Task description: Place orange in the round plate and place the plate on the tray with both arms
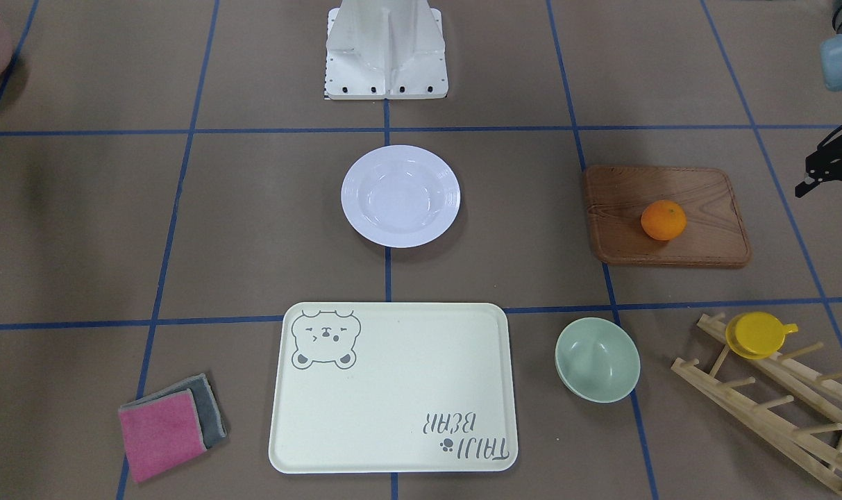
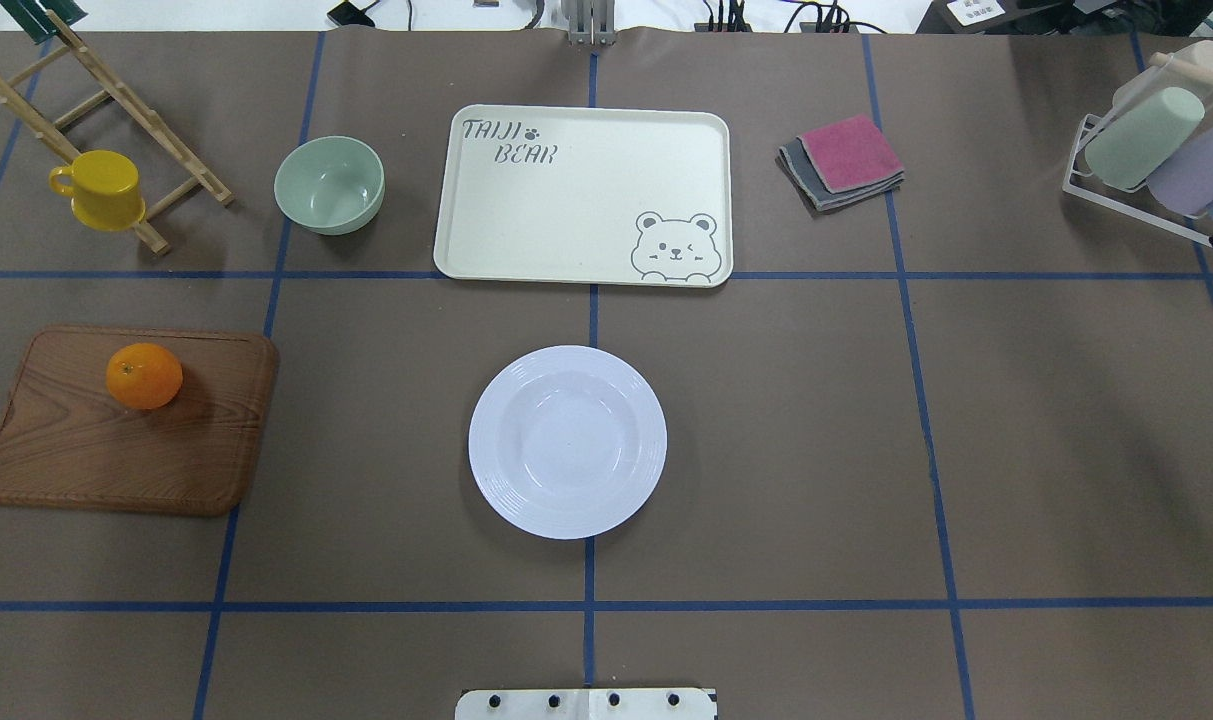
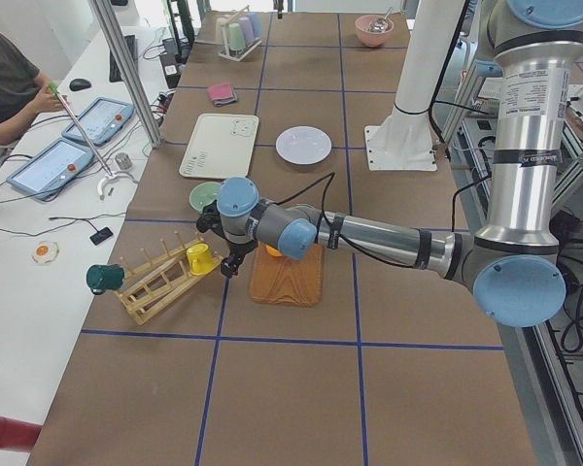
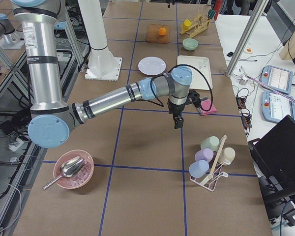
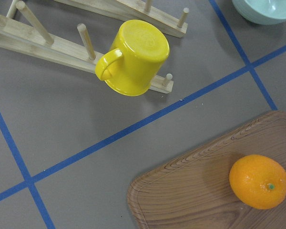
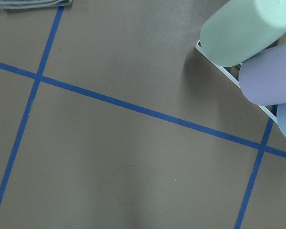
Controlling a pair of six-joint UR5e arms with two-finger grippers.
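Observation:
The orange [image 2: 144, 376] lies on a brown wooden board [image 2: 126, 440] at the table's left side, and also shows in the left wrist view [image 5: 259, 181]. The white round plate [image 2: 567, 441] sits empty at the table's centre. Beyond it lies the cream tray [image 2: 583, 195], with nothing on it. My left gripper [image 3: 229, 270] hangs over the table between the board and a wooden rack, short of the orange; it is open. My right gripper [image 4: 177, 124] hovers over bare table on the far side from the orange; it is open too.
A pale-green bowl [image 2: 329, 184] stands left of the tray. A yellow cup [image 2: 101, 189] hangs on a wooden rack [image 2: 116, 90]. Folded cloths [image 2: 844, 160] lie right of the tray, with a rack of pastel cups [image 2: 1156, 150] farther right. A pink bowl [image 4: 73, 169] holds a scoop.

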